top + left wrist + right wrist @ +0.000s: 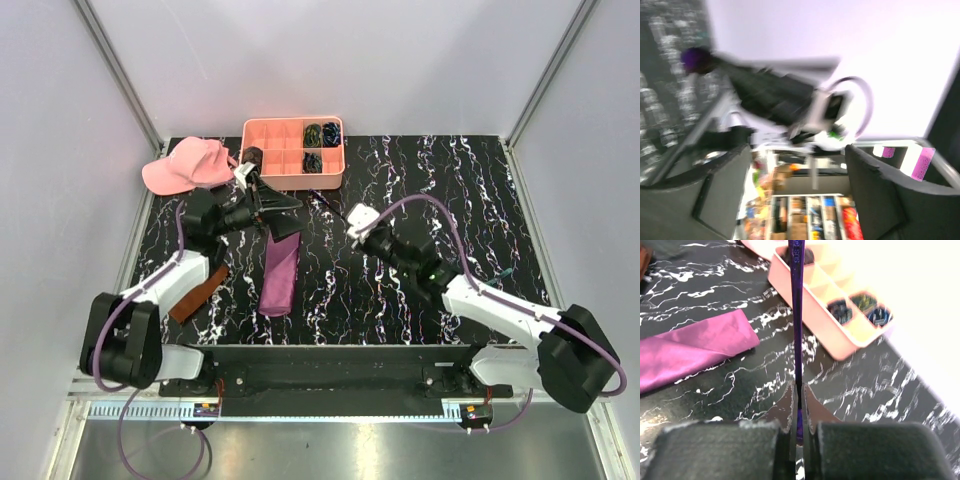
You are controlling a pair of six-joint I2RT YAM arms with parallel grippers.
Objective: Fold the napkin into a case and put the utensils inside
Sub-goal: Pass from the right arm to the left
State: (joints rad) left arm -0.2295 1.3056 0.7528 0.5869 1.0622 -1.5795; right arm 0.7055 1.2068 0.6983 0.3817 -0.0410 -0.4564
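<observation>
Right gripper (799, 390) is pinched tight on one slim utensil (797, 315), held edge-on with its length pointing ahead toward the pink tray (835, 337). The napkin (690, 347) lies on the table (880, 390) off to the left, folded into a long strip, apart from the utensil's tip. Left gripper (272, 198) hangs by the strip's far end, jaws spread wide on nothing. I'd bring the tip up between the left gripper's open jaws, keep it well above the table, and let go with the right once the left closes on it.
</observation>
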